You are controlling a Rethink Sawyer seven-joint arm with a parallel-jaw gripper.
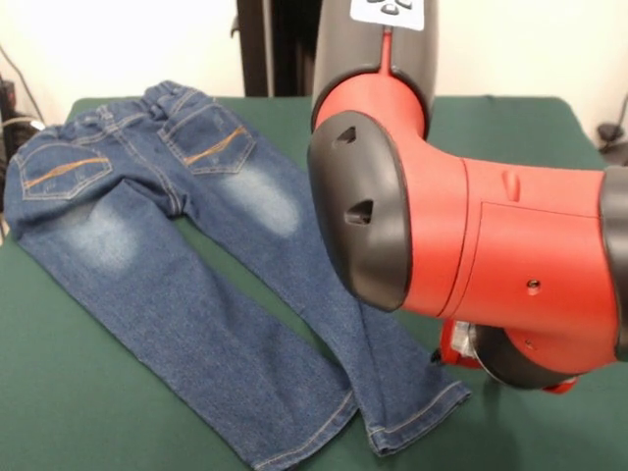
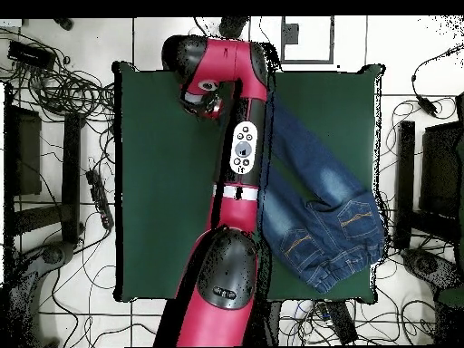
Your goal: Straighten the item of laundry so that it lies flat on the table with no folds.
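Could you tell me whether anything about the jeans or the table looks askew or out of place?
The jeans lie spread out with no obvious folds, but they sit skewed on the table: the waistband is at one corner and the legs run diagonally. The arm hides part of one leg.

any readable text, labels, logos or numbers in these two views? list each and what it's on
No legible text in either view.
White label on the arm at the top edge of the front view: dark marks, cut off, unreadable.
White button panel on the arm, overhead view: round controls, markings too small to read.
Jeans: orange pocket stitching only, no brand tag visible.
Table: no markings.
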